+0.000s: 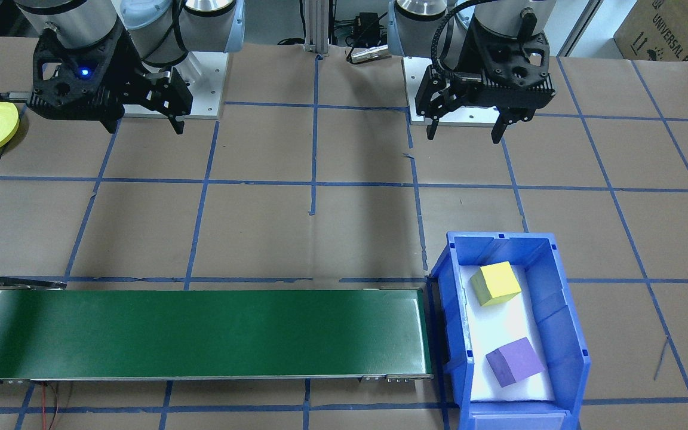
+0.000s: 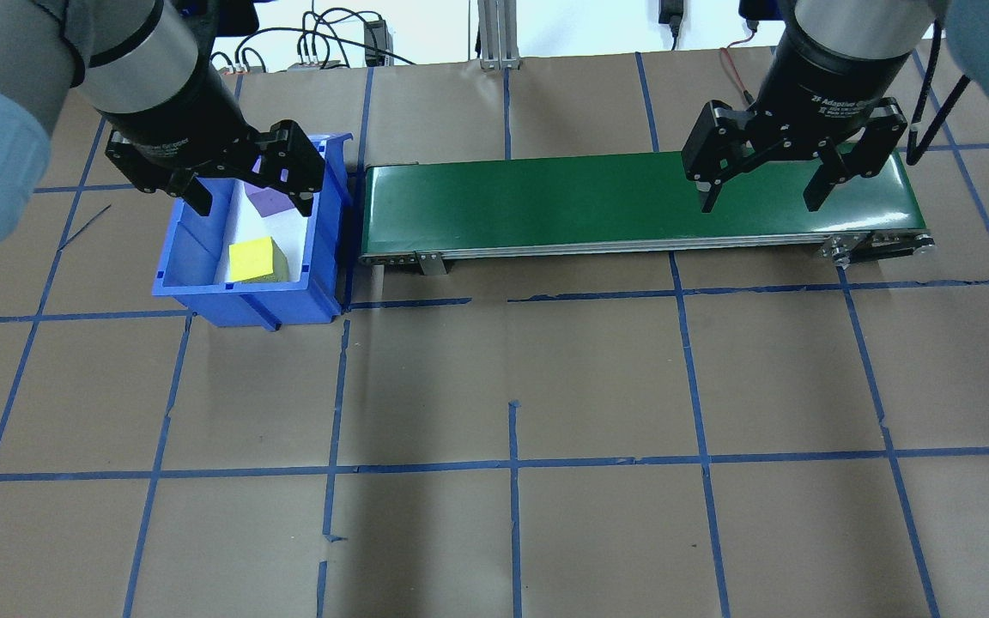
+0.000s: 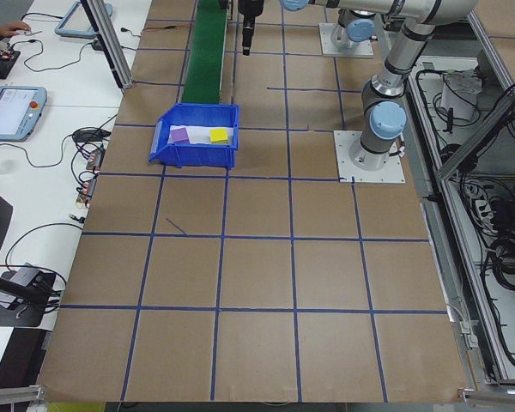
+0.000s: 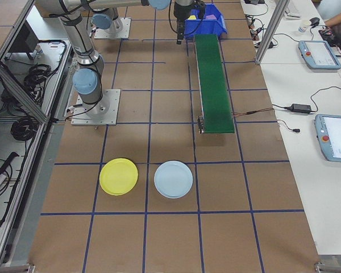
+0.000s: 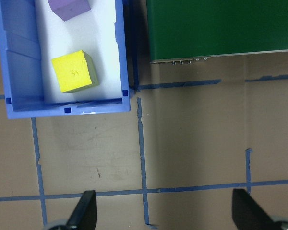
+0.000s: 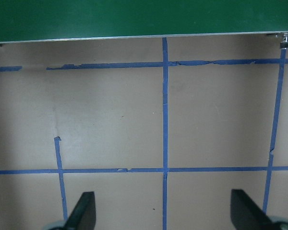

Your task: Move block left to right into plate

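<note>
Left tool [image 2: 247,199] wide, empty, above bare table beside blue bin [image 2: 324,249] holding yellow block [image 2: 257,259]; right tool [image 2: 761,195] wide; yellow plate [image 4: 119,176] well apart.

Table [image 2: 512,378]: brown surface with a blue tape grid. Directly on it: blue bin [image 2: 327,215] to one side of the left gripper [image 2: 251,202], green conveyor [image 2: 546,202] under the right gripper [image 2: 761,196]. Yellow plate [image 4: 119,176] and pale-blue plate [image 4: 173,179] lie well apart from both grippers.

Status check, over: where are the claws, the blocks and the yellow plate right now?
Both claws, left and right, open, empty. Yellow block, purple block in blue bin. Yellow plate empty. Conveyor clear.
</note>
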Tool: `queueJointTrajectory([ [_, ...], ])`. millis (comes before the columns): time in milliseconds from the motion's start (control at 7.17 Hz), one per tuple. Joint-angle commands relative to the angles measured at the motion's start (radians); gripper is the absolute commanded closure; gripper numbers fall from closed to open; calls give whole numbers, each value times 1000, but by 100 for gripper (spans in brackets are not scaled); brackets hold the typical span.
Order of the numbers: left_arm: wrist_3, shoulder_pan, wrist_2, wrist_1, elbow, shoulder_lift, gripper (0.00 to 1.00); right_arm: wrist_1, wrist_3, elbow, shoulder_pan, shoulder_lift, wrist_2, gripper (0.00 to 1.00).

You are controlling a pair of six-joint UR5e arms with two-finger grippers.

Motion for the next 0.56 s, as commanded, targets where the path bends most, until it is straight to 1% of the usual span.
queueJointTrajectory([
  [0,3,0,0,5,-4,-2,0,0,0,0,0,0,-2,0],
  [140,3,2,0,6,-3,-3,0,0,1,0,2,0,-2,0],
  [279,12,14,-15,5,17,-23,0,0,1,0,2,0,-2,0],
  [419,12,22,-15,6,32,-49,0,0,1,0,2,0,-2,0],
])
